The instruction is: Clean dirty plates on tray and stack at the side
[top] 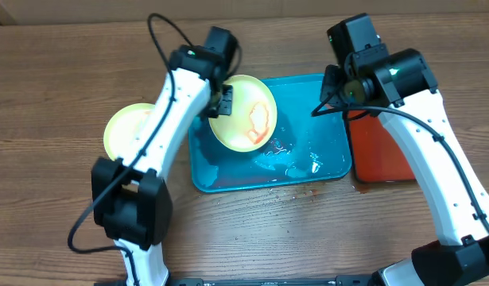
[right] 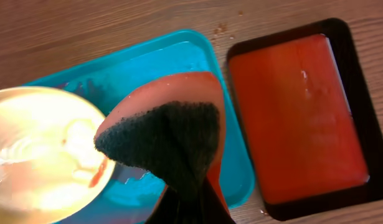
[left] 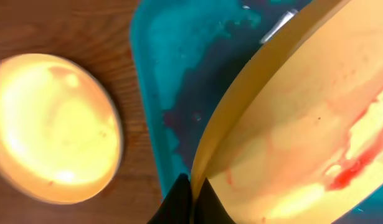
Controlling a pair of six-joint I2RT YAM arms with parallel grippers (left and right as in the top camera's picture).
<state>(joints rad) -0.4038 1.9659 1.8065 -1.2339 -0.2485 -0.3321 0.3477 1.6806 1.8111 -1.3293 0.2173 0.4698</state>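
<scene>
My left gripper (top: 221, 101) is shut on the rim of a yellow-green plate (top: 244, 115) and holds it tilted on edge over the turquoise tray (top: 324, 143). The plate has a red sauce smear; the left wrist view shows my fingers (left: 194, 190) pinching its rim (left: 291, 124). A second yellow-green plate (top: 126, 131) lies flat on the table left of the tray, and also shows in the left wrist view (left: 51, 127). My right gripper (top: 330, 99) is shut on a red sponge with a dark scouring face (right: 169, 134), above the tray's right part, apart from the plate (right: 35, 155). The pale blue plate is out of view.
A smaller red tray with a dark rim (top: 381, 151) (right: 297, 118) lies just right of the turquoise tray (right: 179, 56). The turquoise tray floor (left: 169, 68) has wet patches and dark smears. Crumbs lie on the wooden table near the tray's edges.
</scene>
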